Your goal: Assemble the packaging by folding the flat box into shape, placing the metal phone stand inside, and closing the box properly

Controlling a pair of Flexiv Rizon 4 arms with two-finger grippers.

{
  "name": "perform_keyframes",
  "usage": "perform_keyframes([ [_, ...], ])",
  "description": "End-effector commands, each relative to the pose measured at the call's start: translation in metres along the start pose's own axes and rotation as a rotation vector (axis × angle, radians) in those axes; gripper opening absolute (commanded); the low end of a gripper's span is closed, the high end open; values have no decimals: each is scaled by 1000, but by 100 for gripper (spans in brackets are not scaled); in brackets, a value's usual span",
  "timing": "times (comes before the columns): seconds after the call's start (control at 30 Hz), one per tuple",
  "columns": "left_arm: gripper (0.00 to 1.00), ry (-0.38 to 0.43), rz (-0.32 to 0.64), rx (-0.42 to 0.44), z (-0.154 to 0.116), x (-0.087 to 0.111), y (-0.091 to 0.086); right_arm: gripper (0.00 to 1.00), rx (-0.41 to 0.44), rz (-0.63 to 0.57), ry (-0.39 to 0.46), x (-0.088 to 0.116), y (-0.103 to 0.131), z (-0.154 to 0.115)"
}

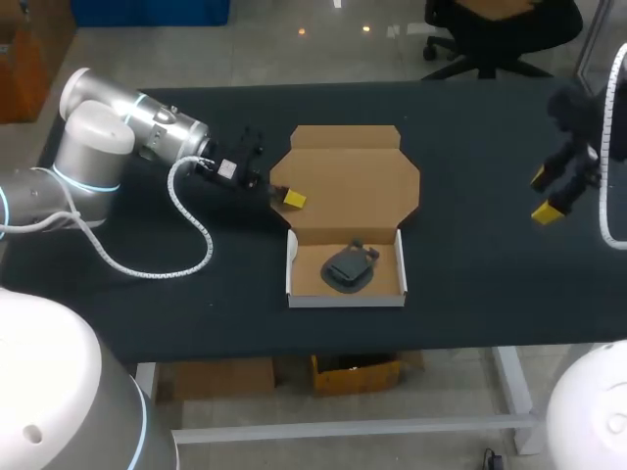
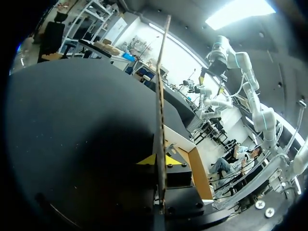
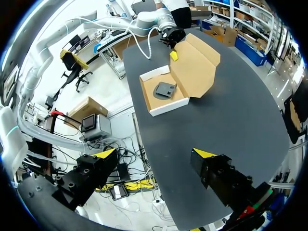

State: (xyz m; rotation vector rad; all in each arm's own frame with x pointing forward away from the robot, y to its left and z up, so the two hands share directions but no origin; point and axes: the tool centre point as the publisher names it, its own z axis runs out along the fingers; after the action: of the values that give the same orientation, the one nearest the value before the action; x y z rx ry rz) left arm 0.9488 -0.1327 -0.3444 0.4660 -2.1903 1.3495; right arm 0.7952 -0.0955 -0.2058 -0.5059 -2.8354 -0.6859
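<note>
The box (image 1: 346, 297) sits in the middle of the bench (image 1: 470, 255), folded up, with the dark phone stand (image 1: 348, 267) lying flat inside it. Its long axis runs side to side across the bench. The lid (image 1: 353, 181) is thrown open behind it, lying back away from the robot's side.

At the lid's left edge the left hand (image 1: 282, 193) is clenched on the cardboard; its wrist view shows the sheet edge-on between the yellow tips. The right hand (image 1: 544, 195) hangs well off to the box's right, fingers spread, holding nothing.

From what I can see, closing is the step in hand. Next, the lid must swing forward over its hinge and its flaps tuck in.
</note>
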Motion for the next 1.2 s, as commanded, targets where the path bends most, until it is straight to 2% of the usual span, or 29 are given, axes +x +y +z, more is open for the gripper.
perform_keyframes([
  [0.03, 0, 0, 0, -1, 0, 0, 1, 100, 1, -5, 2, 1, 2, -2],
  [0.3, 0, 0, 0, -1, 0, 0, 1, 100, -2, -48, 15, -2, 15, -8],
  [0.47, 0, 0, 0, -1, 0, 0, 1, 100, 21, -88, 24, -7, 34, -14],
  [0.8, 0, 0, 0, -1, 0, 0, 1, 100, 93, -113, -4, -17, 67, -15],
  [1.1, 0, 0, 0, -1, 0, 0, 1, 100, 108, -120, -25, -23, 86, -12],
  [1.2, 0, -21, 60, -12, -1, 7, 4, 100, 115, -126, -26, -24, 91, -11],
])
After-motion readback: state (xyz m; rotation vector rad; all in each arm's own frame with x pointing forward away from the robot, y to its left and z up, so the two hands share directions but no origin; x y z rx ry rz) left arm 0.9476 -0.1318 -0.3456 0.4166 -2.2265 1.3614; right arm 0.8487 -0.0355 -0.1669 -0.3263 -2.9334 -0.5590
